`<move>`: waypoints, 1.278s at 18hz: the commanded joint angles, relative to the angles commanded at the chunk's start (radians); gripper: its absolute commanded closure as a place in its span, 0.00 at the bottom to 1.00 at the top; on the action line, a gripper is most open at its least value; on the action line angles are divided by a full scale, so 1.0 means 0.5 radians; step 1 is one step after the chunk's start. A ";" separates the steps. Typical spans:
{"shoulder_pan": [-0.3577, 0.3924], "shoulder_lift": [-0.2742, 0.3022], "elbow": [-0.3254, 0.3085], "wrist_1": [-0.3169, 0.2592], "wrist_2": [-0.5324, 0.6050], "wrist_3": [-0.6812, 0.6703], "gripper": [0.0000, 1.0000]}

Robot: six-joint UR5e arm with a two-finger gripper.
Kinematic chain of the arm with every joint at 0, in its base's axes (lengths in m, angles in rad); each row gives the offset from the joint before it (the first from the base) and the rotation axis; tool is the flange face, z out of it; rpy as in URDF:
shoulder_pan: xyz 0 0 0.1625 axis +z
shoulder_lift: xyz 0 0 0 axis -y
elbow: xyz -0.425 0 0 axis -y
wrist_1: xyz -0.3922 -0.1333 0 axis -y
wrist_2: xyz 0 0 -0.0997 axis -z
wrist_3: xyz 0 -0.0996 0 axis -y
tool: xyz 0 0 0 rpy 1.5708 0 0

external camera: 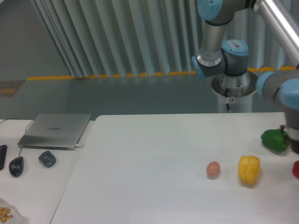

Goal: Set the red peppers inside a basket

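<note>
Red pepper [296, 169] shows only as a small glossy sliver at the far right edge of the view, cut off by the frame, resting on the white table [154, 158]. It sits just right of a yellow bell pepper [249, 170] and below a green bell pepper [274, 140], which lies near the table's right side. Left of the yellow pepper, set a little apart, is a small pinkish-orange egg-shaped object [213, 170].

From where I stand, the robot arm [280, 28] reaches in from the upper right, silver tubes with pale blue joints, bending down toward the right edge. Its lower end [294, 137] comes down beside the green pepper and above the red sliver, but the gripper itself is cut off by the frame, so I cannot tell whether its jaws are open or closed.

On the left, a second, lower table surface holds a closed silver laptop [56, 130], with a dark computer mouse [16, 165] and a small dark grey lump [47, 159] in front of it. Behind the tables hangs a pale pleated curtain [117, 37] above a grey floor with a yellow stripe [112, 75].
</note>
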 joint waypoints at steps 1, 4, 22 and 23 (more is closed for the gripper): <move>0.061 0.031 -0.037 0.000 -0.003 0.024 0.56; 0.236 0.098 -0.052 -0.055 -0.028 0.254 0.54; 0.967 0.022 -0.184 -0.080 -0.338 0.987 0.53; 1.013 0.028 -0.209 -0.083 -0.338 1.076 0.52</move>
